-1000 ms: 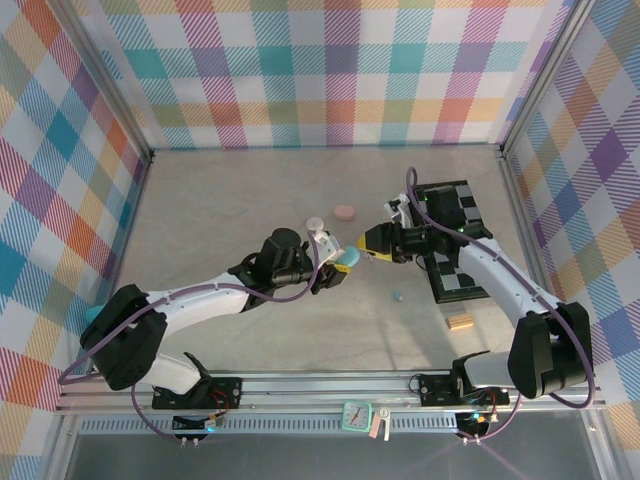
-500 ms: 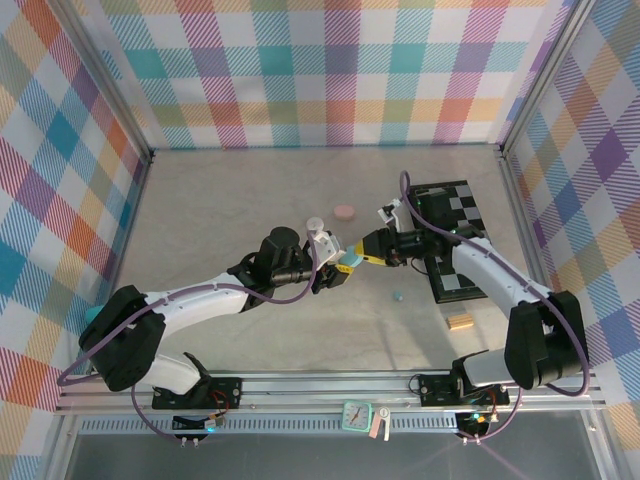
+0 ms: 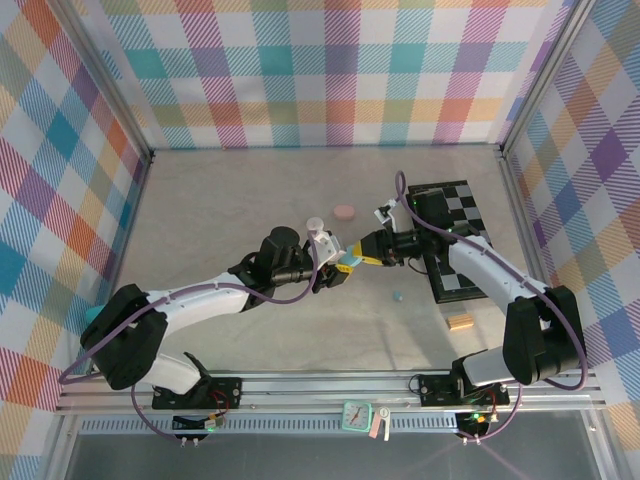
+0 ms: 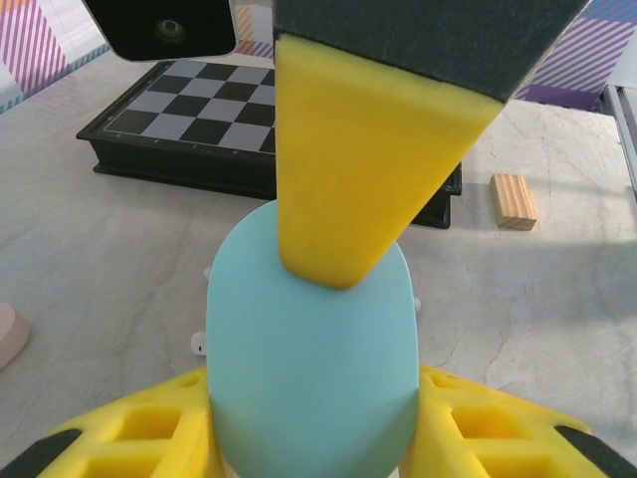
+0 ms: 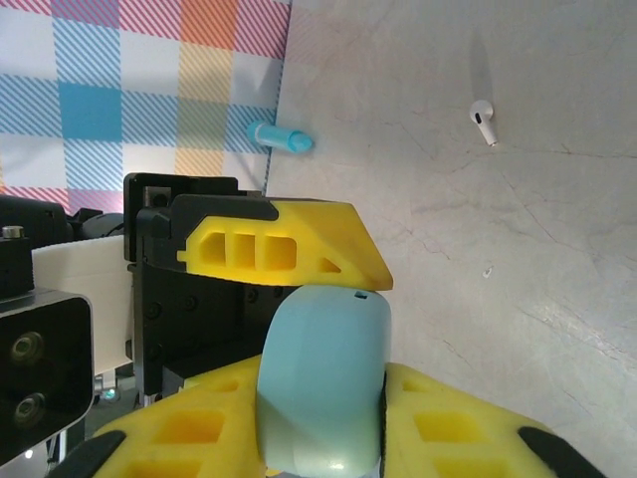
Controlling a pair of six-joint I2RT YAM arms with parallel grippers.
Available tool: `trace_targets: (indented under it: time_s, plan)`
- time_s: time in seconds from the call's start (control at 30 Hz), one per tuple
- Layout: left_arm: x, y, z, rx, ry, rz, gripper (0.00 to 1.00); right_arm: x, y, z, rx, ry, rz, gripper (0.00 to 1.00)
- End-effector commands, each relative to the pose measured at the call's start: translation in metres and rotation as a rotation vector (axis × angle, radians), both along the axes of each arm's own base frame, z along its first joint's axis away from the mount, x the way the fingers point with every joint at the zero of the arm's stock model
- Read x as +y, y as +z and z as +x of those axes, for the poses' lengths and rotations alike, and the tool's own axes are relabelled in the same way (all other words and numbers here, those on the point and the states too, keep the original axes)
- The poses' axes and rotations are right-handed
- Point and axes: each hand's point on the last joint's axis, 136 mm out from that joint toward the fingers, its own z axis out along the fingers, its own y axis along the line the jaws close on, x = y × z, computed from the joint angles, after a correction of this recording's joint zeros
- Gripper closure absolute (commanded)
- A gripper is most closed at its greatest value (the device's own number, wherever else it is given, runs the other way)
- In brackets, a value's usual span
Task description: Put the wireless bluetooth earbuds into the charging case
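Observation:
The light blue charging case (image 3: pixel 348 262) hangs above the table, where both grippers meet. My left gripper (image 3: pixel 336 268) is shut on its sides (image 4: pixel 311 383). My right gripper (image 3: pixel 362 256) is shut on it too (image 5: pixel 320 370), and one of its yellow fingers (image 4: pixel 348 169) lies across the case top. A white earbud (image 5: pixel 484 121) lies on the table beyond the case. Two white earbud tips (image 4: pixel 199 344) peek out beside the case. A light blue earbud (image 3: pixel 397 296) lies on the table to the right of the grippers.
A black chessboard (image 3: pixel 455 235) lies at the right, under the right arm. A tan wooden block (image 3: pixel 460 321) sits near its front corner. A pink case (image 3: pixel 344 212) and a small white piece (image 3: pixel 315 224) lie behind the grippers. Plaid walls enclose the table.
My right gripper has closed its fingers on the blue case. The left arm has held the case almost still.

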Motion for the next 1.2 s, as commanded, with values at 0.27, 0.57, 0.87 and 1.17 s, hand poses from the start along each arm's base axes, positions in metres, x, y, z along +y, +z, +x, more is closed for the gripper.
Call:
trace_targets:
  time_s: [0.27,0.57,0.87,1.17]
  plan:
    - [0.006,0.069,0.018,-0.170,0.111,-0.334,0.04,-0.001,0.040,0.014,0.000,-0.063,0.145,0.79]
    - [0.021,0.100,0.018,-0.245,0.127,-0.580,0.03,0.002,0.093,0.023,0.005,-0.104,0.328,0.81]
    - [0.015,0.116,0.028,-0.283,0.093,-0.603,0.19,0.002,0.118,0.033,0.019,-0.145,0.439,0.85]
    - [0.005,0.127,0.032,-0.265,0.032,-0.630,0.34,0.001,0.119,0.031,0.035,-0.155,0.475,0.87]
